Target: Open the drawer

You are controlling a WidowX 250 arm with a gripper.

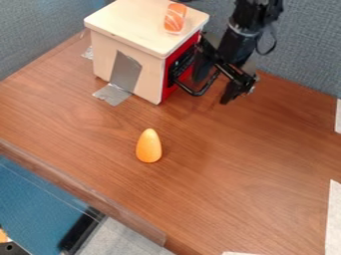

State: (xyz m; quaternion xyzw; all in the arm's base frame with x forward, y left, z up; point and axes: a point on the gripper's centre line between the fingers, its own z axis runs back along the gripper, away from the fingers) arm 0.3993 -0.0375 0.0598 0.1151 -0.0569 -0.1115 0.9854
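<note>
That brown, wood-grained bench [233,174] over there holds a pale, red-fronted box [102,55], silver tape [112,94] at the box's base, an orange egg-shaped piece [148,146] and white strips [333,219].

From where I stand, I can't make out any words, labels, numbers or signs anywhere, though small print could perhaps escape me from here.

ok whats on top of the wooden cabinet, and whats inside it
On top of the wooden cabinet sits a toy piece of salmon sushi, orange with pale stripes. What, if anything, is inside can't be seen: the walls, top and red front cover it.
</note>
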